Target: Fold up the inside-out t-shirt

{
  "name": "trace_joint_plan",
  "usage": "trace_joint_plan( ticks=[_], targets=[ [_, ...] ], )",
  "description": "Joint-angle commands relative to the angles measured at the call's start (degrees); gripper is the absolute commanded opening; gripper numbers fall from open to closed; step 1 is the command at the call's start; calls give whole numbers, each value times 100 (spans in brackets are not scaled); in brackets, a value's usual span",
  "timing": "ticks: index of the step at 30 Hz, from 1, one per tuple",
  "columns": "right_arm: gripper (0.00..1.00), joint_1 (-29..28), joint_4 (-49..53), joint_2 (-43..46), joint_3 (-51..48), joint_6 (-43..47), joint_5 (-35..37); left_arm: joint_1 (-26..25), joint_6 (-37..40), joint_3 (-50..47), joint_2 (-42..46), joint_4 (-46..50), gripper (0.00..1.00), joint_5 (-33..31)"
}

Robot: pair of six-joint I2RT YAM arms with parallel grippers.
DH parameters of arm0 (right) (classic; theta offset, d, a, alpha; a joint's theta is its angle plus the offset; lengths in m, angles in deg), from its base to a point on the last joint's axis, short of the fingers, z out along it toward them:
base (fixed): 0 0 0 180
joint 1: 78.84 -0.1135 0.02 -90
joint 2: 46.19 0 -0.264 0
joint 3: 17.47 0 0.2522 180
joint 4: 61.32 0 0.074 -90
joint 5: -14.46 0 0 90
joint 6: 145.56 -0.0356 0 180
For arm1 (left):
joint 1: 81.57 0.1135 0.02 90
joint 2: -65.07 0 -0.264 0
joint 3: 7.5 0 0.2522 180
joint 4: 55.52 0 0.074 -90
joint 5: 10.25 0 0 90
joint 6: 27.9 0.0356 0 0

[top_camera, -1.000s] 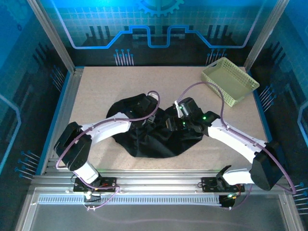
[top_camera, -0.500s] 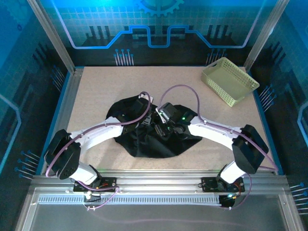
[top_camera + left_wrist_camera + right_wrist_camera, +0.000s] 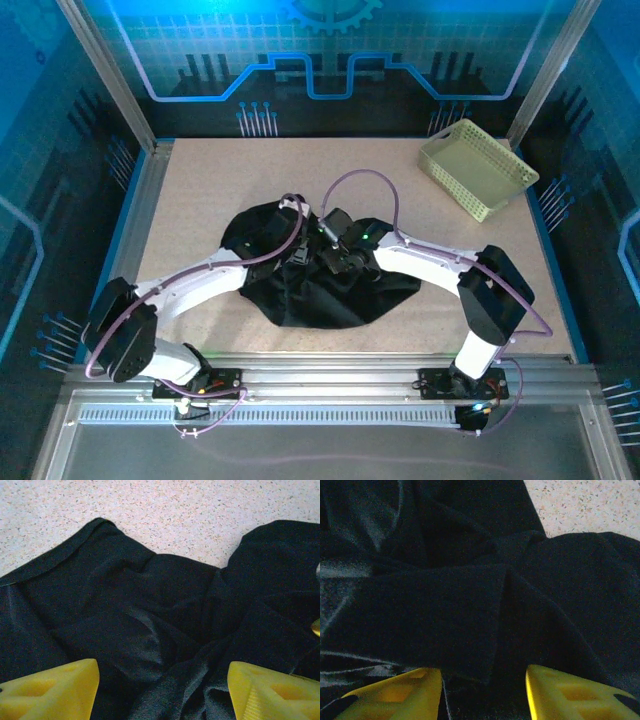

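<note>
T-shirt [image 3: 320,300] lies in a crumpled dark heap on the bench [image 3: 200,190], about mid-bench; its near edge bulges in a rounded curve toward the arm bases, w/ a strip of bare speckled bench between.

Both arms reach in over the shirt, L arm from the shirt's left, R arm from its right; the two wrists sit close together above the shirt's middle-to-far part.

L hand [image 3: 162,667]: yellow fingers [image 3: 50,690] spread wide, one to each side, just over the cloth; wrinkled fabric lies loose below and between them, nothing pinched (a soft ridge of cloth runs up between the fingers, not clamped); past them the shirt's far edge shows a hemmed border against the bench.

R hand [image 3: 484,672]: fingers [image 3: 570,695] apart, gap narrower than the L hand's; a thick fold of the shirt stands in that gap; can't tell whether the pads touch it; more bunched folds beyond, then a corner of bench past the shirt's far-right edge.

Far right of the shirt, well apart from it: pale yellow-green lattice basket [image 3: 478,170], upright, set askew near the bench's far-right corner.
</note>
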Motion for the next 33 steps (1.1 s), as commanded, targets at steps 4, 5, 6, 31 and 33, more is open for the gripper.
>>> trace_joint_plan(
  ticks=[4, 5, 6, 31, 33],
  targets=[
    [60, -151, 215, 175, -63, -32, -129, 80, -246, -253, 318, 34, 71, 96],
    [62, -153, 220, 165, -94, -65, -140, 94, -258, -266, 336, 29, 71, 112],
    [62, -162, 216, 163, -127, -87, -149, 96, -265, -279, 350, 25, 71, 112],
    [0, -170, 814, 982, 282, -224, 382, 81, -344, -613, 698, 34, 75, 471],
    [0, -136, 893, 1273, 312, -265, 216, 5, -331, -718, 871, -22, 76, 461]
  ],
)
